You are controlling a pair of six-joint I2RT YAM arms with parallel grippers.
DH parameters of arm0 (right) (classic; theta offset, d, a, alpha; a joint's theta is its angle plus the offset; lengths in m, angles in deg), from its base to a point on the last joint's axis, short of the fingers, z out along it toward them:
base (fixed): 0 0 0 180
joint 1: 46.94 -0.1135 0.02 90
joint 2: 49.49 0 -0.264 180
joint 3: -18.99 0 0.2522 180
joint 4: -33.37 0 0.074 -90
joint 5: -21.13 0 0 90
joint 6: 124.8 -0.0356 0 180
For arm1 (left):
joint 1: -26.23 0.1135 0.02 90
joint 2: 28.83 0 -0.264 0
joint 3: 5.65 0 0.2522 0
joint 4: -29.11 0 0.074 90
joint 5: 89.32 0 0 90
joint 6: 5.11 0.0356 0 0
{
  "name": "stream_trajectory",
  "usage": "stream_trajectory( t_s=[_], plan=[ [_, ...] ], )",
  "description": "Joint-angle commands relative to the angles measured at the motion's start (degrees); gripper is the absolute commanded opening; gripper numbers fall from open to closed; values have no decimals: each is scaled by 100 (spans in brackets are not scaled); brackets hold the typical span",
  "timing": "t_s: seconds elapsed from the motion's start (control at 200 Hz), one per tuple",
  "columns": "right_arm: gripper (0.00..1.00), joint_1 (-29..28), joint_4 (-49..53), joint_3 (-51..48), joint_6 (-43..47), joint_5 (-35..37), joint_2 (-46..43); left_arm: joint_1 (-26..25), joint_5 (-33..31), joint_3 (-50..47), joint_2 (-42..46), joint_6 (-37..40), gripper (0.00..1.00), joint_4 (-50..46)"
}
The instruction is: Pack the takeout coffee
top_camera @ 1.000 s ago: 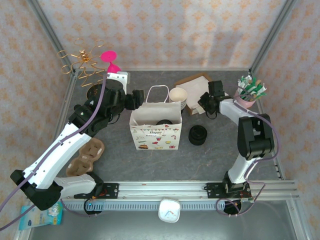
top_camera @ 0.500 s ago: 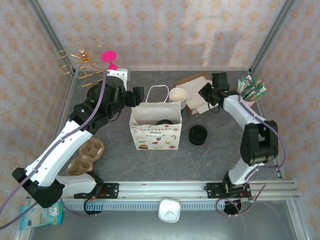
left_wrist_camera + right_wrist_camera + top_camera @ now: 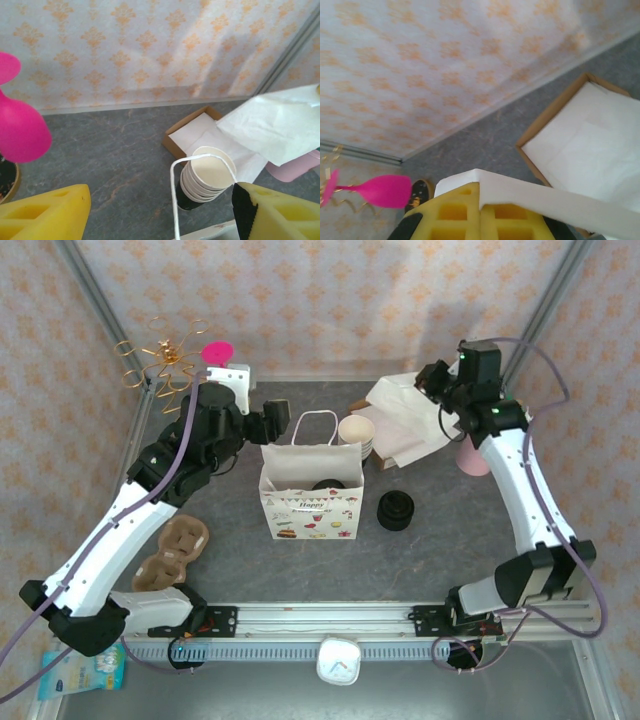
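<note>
We find the right gripper raised over the far right of the grey table, its yellow foam fingers clenched on a thin white paper napkin that hangs from them as a loose sheet; under the sheet lies the shallow brown cardboard box with more white napkins in it, and just beside that, partly behind the arm, a pale pink cup. The left gripper hovers at the far left corner of the bag, jaws spread wide and gripping nothing; the bag's thin white looped handle rises between its yellow fingers, and whether it touches the right-hand one we cannot tell. The white printed paper gift bag stands upright mid-table with its mouth open; inside it we see the round black lid of the takeout coffee, the cup itself hidden by the bag's walls; just behind the bag stands a stack of lidless cream paper cups; to its right, apart from it, a short stack of black plastic lids; to its left, a brown moulded-pulp cup carrier; at the far left corner, a bright pink plastic goblet beside a gold wire stand.
</note>
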Motion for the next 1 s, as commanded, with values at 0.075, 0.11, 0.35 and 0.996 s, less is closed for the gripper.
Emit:
stream_trajectory(
  t_s=[0.075,0.11,0.35,0.996],
  plan=[
    [0,-41,525,837,229,-638,-433,26,958,-54,310,767,79,966],
    [0,-50,586,993,224,-753,-457,25,1147,-19,297,824,79,1059],
    [0,-70,1001,1836,56,-1617,-479,-302,1800,306,-46,1215,78,1302],
    [0,-455,1117,2168,-161,-3192,-259,-527,2950,1909,-1541,2833,80,433]
  ],
)
